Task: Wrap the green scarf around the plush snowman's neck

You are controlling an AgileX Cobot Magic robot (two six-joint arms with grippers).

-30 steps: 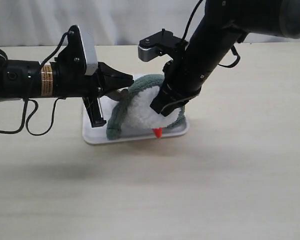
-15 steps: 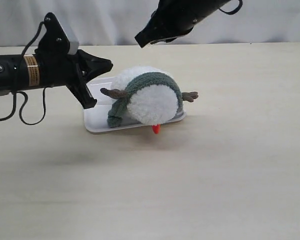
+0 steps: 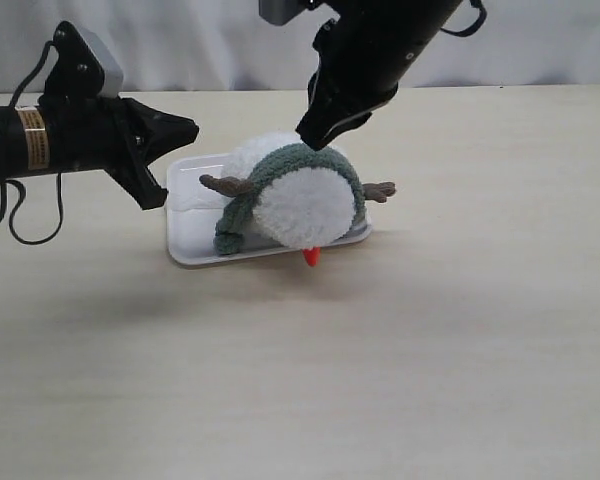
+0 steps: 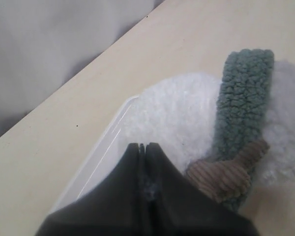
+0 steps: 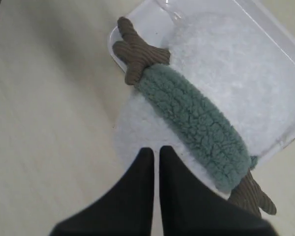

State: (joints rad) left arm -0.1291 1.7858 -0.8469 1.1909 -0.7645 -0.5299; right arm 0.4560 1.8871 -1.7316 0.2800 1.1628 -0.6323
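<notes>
The plush snowman (image 3: 305, 208) lies on its side across a white tray (image 3: 185, 247), head towards the front and orange nose (image 3: 313, 257) over the tray's edge. The green scarf (image 3: 308, 160) arches over the snowman's neck, one end hanging at the left (image 3: 228, 234). My left gripper (image 3: 192, 130) is shut and empty, hovering off the tray's left end, apart from the brown twig arm (image 4: 225, 172). My right gripper (image 3: 310, 136) hangs just above the scarf (image 5: 194, 120), fingers together and holding nothing (image 5: 156, 150).
The tray's clear rim (image 4: 102, 147) runs under the left fingertips. A second twig arm (image 3: 380, 191) sticks out to the right. Pale wooden tabletop (image 3: 380, 360) surrounds the tray, and a grey curtain (image 3: 210, 40) backs the table.
My left gripper has pulled back to the left, away from the snowman. The right gripper let go of the head, rose, then came back down over the scarf. The snowman lies uncovered.
</notes>
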